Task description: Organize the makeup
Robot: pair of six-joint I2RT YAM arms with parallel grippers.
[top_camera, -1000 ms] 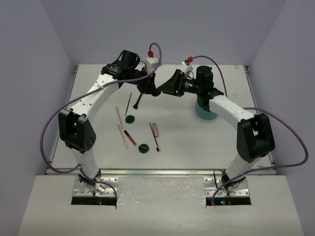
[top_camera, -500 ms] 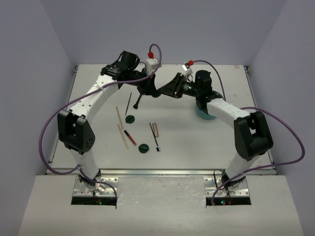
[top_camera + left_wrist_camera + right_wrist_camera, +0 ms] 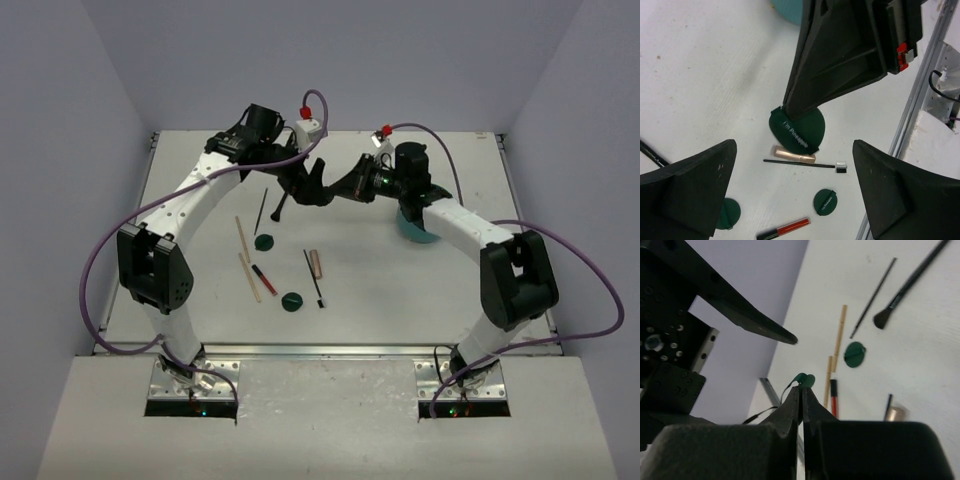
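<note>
Grippers meet at twelve o'clock above the table (image 3: 400, 300) in the top view, left gripper (image 3: 314, 186) facing right gripper (image 3: 334, 192); beige tube (image 3: 316, 263) and loose disc (image 3: 292, 300) lie toward six. Left wrist view: own fingers (image 3: 690, 190) spread wide, right fingers (image 3: 840, 60) pinching the held disc (image 3: 796, 131) at centre. Right wrist view: tips pressed together on that disc's dark green edge.

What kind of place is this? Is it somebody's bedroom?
Probably a robot lab test bench, not a bedroom. Two white-and-black robot arms, left and right, are bolted to a bare white table. Plain lilac walls box it in, and a thin black makeup brush lies out for practice.
</note>
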